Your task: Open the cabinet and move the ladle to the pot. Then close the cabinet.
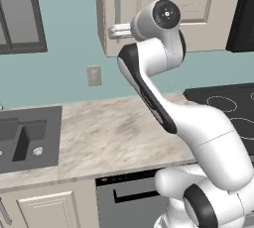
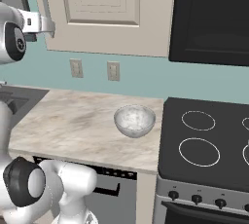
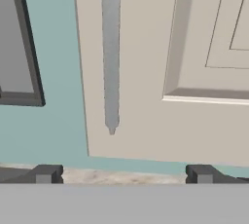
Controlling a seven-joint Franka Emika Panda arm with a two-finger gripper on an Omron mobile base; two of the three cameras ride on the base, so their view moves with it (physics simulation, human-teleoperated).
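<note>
Facing cabinet [image 3: 146, 121] handle [image 3: 111, 52], hand [image 3: 124, 173] open

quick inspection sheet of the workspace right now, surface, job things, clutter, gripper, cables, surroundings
surface: beige marbled counter between a dark sink and a black cooktop
job's things: cabinet door shut, its silver bar handle untouched; ladle and pot nothing seen
clutter: speckled bowl on the counter near the cooktop
grippers: gripper open, raised in front of the cabinet door near the lower end of the handle, holding nothing
cables: nothing seen
surroundings: teal wall with outlets, dark-framed window left of the cabinet, dishwasher under the counter
</note>
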